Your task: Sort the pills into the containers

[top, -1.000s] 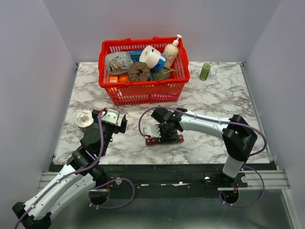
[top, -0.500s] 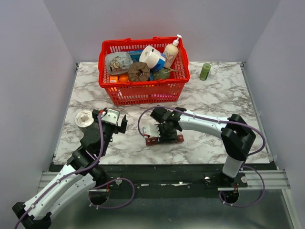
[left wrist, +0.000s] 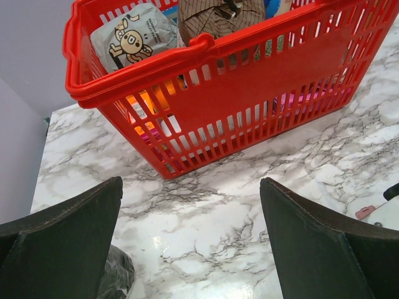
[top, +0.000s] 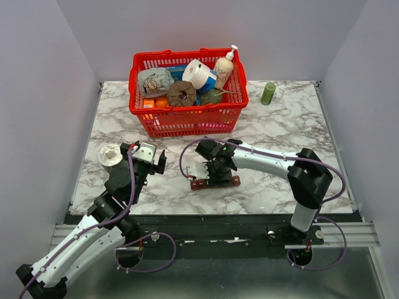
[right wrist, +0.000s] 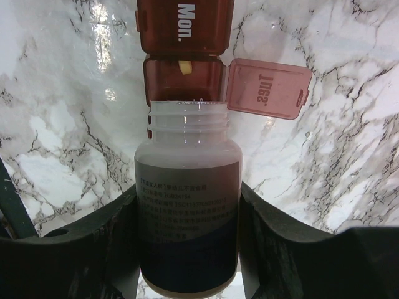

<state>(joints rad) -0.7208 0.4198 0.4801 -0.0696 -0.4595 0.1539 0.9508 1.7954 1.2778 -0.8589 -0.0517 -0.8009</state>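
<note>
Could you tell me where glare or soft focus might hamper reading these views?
Right wrist: glare washes the table at upper left; the bottle label print is too soft to read, though the strip shows a legible "Mon." Left wrist: a small shine on the table near bottom centre, basket sharp. Top external: even light, no strong glare.

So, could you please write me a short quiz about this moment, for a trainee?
1. True or false: the left gripper is shut.
2. Which lid of the containers stands open? A) Mon. B) Tues.
3. What does the right gripper hold?
Key: 1 false, it is open. 2 B, the Tues. lid. 3 The uncapped bottle.
</note>
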